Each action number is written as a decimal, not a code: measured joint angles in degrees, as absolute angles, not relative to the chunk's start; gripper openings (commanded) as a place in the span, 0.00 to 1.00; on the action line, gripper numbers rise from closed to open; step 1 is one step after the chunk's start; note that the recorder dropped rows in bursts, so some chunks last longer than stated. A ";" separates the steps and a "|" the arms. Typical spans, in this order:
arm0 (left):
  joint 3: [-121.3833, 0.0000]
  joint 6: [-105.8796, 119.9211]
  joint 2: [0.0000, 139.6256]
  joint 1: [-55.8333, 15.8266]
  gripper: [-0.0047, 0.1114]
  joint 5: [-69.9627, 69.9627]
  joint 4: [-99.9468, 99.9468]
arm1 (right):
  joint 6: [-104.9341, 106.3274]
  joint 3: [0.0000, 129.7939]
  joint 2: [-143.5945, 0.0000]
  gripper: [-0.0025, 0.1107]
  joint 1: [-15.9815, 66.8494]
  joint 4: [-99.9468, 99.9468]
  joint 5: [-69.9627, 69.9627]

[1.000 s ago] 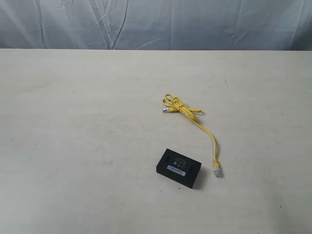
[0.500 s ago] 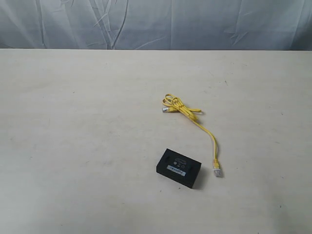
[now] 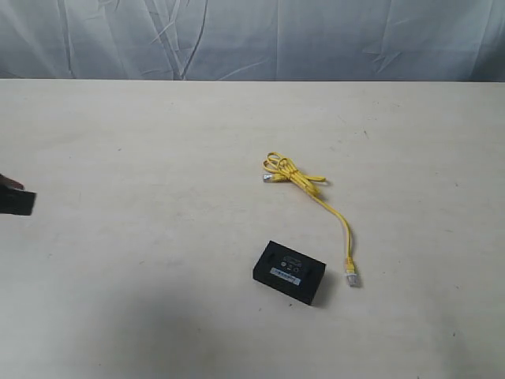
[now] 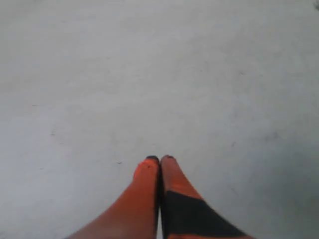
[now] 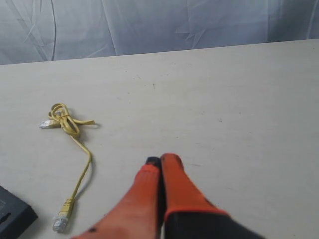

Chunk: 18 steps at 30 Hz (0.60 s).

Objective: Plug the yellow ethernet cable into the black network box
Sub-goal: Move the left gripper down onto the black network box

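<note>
The yellow ethernet cable (image 3: 314, 189) lies on the table, its bundled loops (image 3: 286, 170) toward the back and one clear plug (image 3: 352, 276) just right of the black network box (image 3: 289, 272). The box lies flat with its pale label up. The right wrist view also shows the cable (image 5: 75, 144), its near plug (image 5: 62, 219) and a corner of the box (image 5: 12, 216). My right gripper (image 5: 160, 160) is shut and empty, to the right of the cable. My left gripper (image 4: 159, 158) is shut over bare table; only a dark tip of the left arm (image 3: 16, 199) shows at the exterior view's left edge.
The pale table (image 3: 158, 158) ends at a far edge with a wrinkled grey-blue cloth backdrop (image 3: 252, 35) behind it. Nothing else lies on the table near the box and cable.
The left arm's tip has come into the exterior view at the left edge. The cable and the box have not moved.
</note>
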State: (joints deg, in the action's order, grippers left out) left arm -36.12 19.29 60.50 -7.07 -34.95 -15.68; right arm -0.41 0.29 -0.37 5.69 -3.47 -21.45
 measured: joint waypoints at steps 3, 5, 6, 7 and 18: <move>-38.60 19.67 67.29 -13.04 0.04 -34.84 -16.23 | -0.41 0.29 -0.37 0.02 5.69 -3.47 -21.45; -40.59 19.67 71.45 -17.14 0.04 -33.65 -16.36 | -0.41 0.29 -0.37 0.02 5.69 -3.47 -21.45; -41.45 19.54 73.08 -18.74 0.04 -33.13 -16.64 | -0.41 0.29 -0.37 0.02 5.69 -3.47 -21.45; -42.77 19.09 75.40 -21.14 0.04 -32.20 -16.65 | -0.41 0.29 -0.37 0.02 5.69 -3.47 -21.45; -55.51 18.23 91.97 -38.13 0.04 -30.44 -20.93 | -0.41 0.29 -0.37 0.02 5.69 -3.47 -21.45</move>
State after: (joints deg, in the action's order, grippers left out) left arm -55.51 18.23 91.97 -38.13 -30.44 -20.93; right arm -0.41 0.29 -0.37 5.69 -3.47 -21.45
